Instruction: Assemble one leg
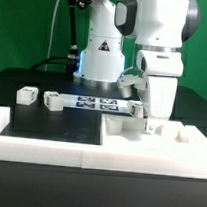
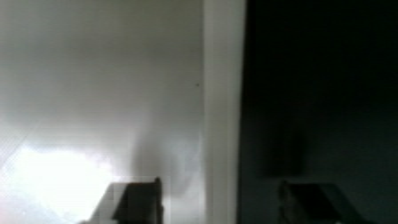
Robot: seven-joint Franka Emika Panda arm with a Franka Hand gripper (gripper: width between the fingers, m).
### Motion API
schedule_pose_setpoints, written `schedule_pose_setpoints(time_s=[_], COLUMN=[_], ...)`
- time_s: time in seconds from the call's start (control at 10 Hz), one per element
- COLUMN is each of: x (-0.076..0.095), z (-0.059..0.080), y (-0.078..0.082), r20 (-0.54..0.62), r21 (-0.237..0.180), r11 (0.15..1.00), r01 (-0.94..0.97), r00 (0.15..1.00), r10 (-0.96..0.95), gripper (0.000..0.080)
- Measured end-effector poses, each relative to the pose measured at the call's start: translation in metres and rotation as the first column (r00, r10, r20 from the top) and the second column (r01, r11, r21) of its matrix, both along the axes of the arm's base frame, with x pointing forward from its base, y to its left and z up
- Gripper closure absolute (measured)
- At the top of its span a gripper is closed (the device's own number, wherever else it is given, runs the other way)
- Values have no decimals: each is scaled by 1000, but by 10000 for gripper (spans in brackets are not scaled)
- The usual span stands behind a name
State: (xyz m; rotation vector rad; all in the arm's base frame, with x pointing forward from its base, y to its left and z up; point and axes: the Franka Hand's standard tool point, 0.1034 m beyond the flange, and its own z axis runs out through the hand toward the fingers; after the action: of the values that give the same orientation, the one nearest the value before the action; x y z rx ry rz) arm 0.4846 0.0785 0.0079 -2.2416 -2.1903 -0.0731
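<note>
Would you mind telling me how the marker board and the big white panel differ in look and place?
The marker board carries black-and-white tags; the white panel shows none. The gripper hangs over the white panel, not over the marker board. Both are flat and white.

small white leg (image 1: 27, 95) with a black-and-white tag is sitting near the worktop edge on the exterior view's left, another leg (image 1: 54, 101) lying just beside it

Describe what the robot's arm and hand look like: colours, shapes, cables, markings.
The arm has smooth, rounded white shells with black joints. Its base is white, with a blue glow near the bottom, and black cables run beside it. The hand is a white block; the wrist view shows dark fingers. No markings are legible.
</note>
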Motion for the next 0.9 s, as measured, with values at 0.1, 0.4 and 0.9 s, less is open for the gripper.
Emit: schedule_pose_setpoints(time_s=[0.1, 0.4, 0.9], x=[0, 0, 0], z=[0, 0, 16], y=[0, -1, 0], r20=[0, 0, 6], r21=[0, 0, -6], r11=[1000, 1000, 999], r01=[0, 1, 32], r00=[1000, 1000, 999], r10=[0, -1, -32], gripper=[342, 164, 151])
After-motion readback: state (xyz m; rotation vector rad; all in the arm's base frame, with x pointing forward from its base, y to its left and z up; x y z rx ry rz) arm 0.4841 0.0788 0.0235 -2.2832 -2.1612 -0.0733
